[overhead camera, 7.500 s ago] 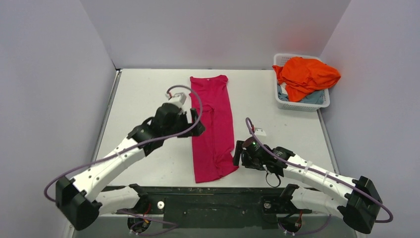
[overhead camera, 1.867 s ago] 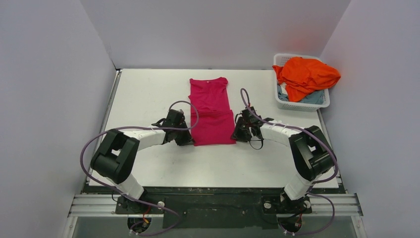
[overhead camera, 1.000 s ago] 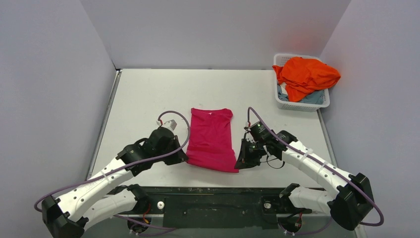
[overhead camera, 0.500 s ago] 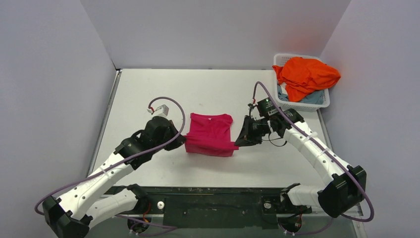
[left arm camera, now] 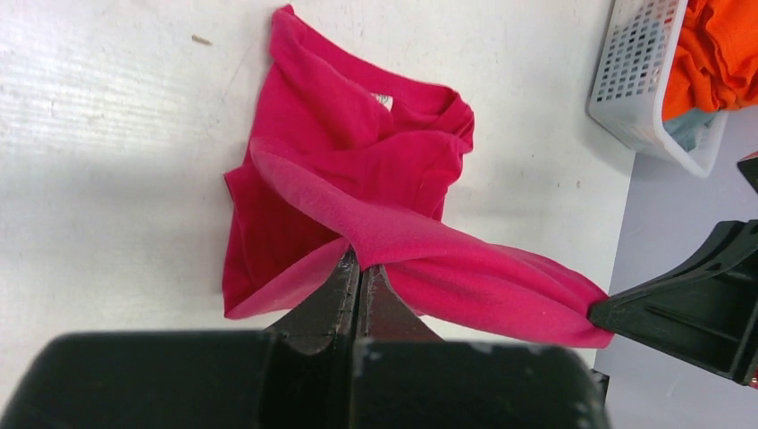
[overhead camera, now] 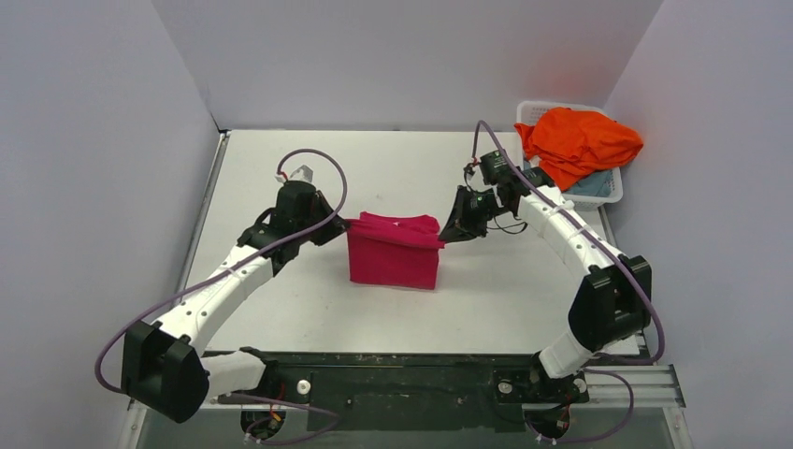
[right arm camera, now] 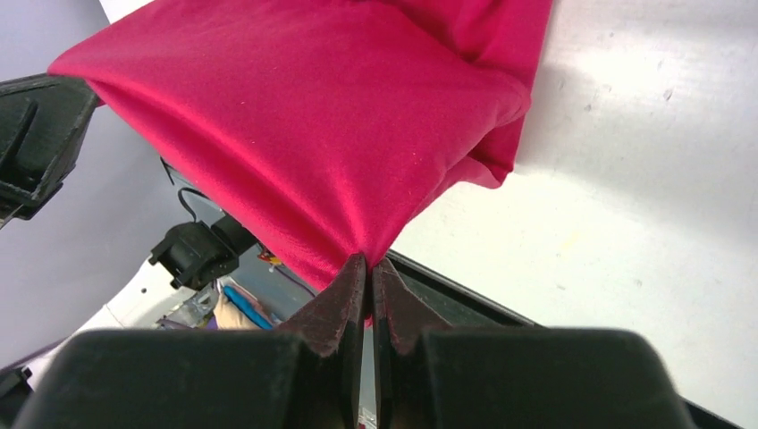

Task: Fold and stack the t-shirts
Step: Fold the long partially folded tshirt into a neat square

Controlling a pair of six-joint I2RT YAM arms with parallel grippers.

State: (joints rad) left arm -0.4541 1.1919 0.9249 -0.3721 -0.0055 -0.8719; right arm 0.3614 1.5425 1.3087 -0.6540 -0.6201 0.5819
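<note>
Magenta shirt (overhead camera: 393,264) edge carried back over white table (overhead camera: 271,168); lavender walls (overhead camera: 402,56)

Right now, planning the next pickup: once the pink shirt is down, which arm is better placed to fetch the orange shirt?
Right, likely: the right gripper, like the left gripper, grips the pink shirt but is nearer the basket holding the orange shirt.

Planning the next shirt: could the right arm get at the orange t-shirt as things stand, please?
Probably not yet: the right gripper is shut on the pink t-shirt, though nothing blocks the orange t-shirt.
</note>
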